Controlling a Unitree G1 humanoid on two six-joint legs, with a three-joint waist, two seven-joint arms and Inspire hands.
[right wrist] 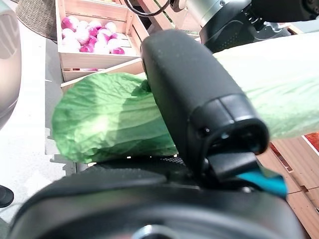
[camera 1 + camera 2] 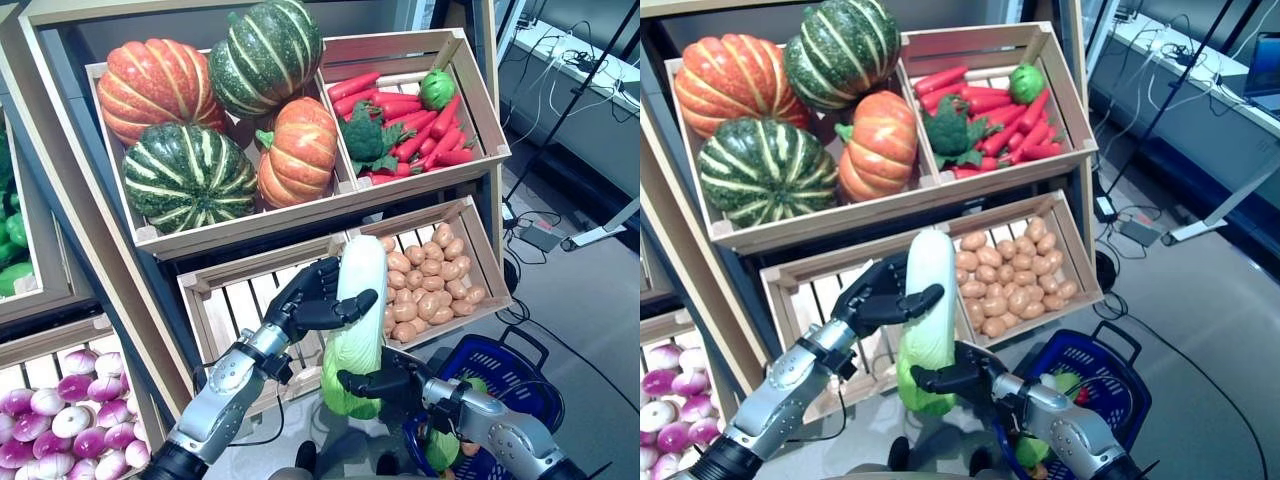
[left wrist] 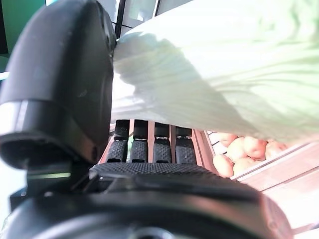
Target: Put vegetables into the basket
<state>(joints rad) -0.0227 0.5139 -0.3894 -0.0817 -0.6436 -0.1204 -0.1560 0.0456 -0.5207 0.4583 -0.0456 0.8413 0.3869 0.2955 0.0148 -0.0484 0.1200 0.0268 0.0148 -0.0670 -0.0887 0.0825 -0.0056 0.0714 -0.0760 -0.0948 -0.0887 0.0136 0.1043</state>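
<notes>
Left robot hand (image 2: 318, 298): fingers and thumb curled round the upper, pale half of a long cabbage (image 2: 357, 320); its wrist view shows the thumb on one side and the fingers on the other, with the white ribs between them. Right robot hand (image 2: 385, 382): closed on the lower, leafy green end of the same cabbage, thumb over the leaves. Both hands grip it at once.

The cabbage stands nearly upright, long axis vertical, pale end up, in front of the lower shelf crates. The blue basket (image 2: 505, 375) sits on the floor to the right and below, just beside the right forearm, already holding some green vegetables. The right hand is the nearer one to the basket; judged from this, the cabbage must travel right and down, and probably tip to fit inside.

Behind: a crate of potatoes (image 2: 432, 275), a crate of carrots (image 2: 415, 125), pumpkins (image 2: 200, 110) on the upper shelf, purple onions (image 2: 60, 420) lower left
</notes>
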